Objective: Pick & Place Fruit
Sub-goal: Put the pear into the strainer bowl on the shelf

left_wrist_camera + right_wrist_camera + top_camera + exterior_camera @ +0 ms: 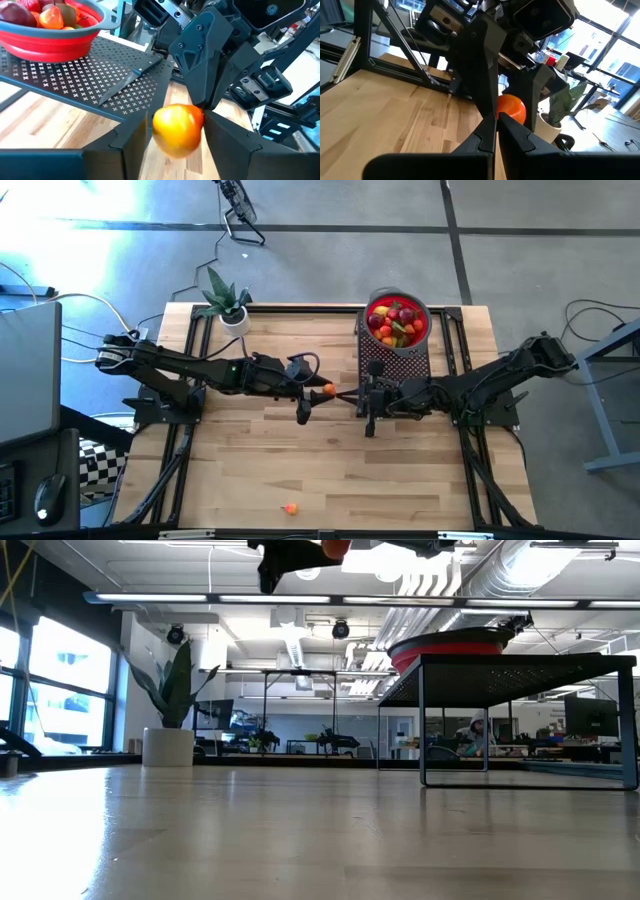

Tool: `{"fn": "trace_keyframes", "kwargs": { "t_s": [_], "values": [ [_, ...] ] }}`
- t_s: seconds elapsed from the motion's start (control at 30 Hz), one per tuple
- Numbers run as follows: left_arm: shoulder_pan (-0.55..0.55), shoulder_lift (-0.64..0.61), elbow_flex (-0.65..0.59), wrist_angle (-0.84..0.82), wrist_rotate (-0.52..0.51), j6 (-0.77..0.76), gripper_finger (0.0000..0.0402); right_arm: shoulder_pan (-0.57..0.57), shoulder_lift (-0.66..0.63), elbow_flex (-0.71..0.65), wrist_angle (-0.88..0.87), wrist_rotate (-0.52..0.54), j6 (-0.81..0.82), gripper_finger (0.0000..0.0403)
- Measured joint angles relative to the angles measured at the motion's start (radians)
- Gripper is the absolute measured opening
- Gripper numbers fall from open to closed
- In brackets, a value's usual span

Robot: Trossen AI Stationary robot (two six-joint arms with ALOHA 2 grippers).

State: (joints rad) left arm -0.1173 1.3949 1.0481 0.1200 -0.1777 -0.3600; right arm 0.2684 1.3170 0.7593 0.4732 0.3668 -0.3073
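An orange-yellow fruit (pixel 177 131) hangs in the air above the middle of the table, between the fingers of my left gripper (pixel 175 137). My left gripper (pixel 322 391) reaches in from the table's left. My right gripper (pixel 496 120) comes from the right and is shut, with nothing between its fingers. Its tips (pixel 201 106) stand right at the fruit (pixel 512 109). A red bowl (pixel 397 320) full of several fruits sits on a black perforated stand (pixel 395 360) at the far side. One more orange fruit (pixel 290 507) lies on the table near the front edge. My left gripper pinches the fruit by two opposite sides (pixel 200 125) between its two fingers. The fingers lie roughly level and come from the table's left. The fruit is lifted well clear of the table. My right gripper's shut tips meet the fruit's far side; whether they touch it I cannot tell.
A dark-handled knife (pixel 131 82) lies on the stand beside the bowl. A potted green plant (pixel 225 305) stands at the far left of the table. Bare wood (pixel 330 470) stretches between the grippers and the front edge.
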Motion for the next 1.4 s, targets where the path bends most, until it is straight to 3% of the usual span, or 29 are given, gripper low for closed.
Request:
{"fn": "trace_keyframes", "kwargs": {
  "t_s": [0.3,0.63,0.77,0.9,1.0,1.2,1.4],
  "values": [
    [0.000,0.000,0.000,0.010,-0.001,0.015,0.0241,0.000,0.000,0.000,0.000,-0.001,0.000,0.0004],
    [0.000,0.000,0.000,0.009,0.000,0.015,0.0244,0.000,0.000,0.000,0.000,0.000,0.000,0.0004],
    [0.000,0.000,0.000,0.086,-0.011,0.016,0.0244,0.000,0.000,0.000,0.000,0.000,0.002,0.0004],
    [-0.001,-0.009,0.000,0.083,-0.052,0.106,0.0244,0.000,0.000,0.000,-0.009,0.004,0.022,0.0004],
    [-0.001,-0.026,0.001,0.055,-0.092,0.126,0.0244,0.001,0.000,0.000,-0.036,0.062,0.026,0.0004],
    [-0.001,-0.085,0.000,-0.094,-0.273,0.120,0.0244,0.014,-0.064,-0.001,-0.123,0.242,0.055,0.0004],
    [-0.002,-0.105,0.000,-0.120,-0.278,0.120,0.0244,0.013,-0.195,-0.001,-0.213,0.452,0.075,0.0004]
  ]
}}
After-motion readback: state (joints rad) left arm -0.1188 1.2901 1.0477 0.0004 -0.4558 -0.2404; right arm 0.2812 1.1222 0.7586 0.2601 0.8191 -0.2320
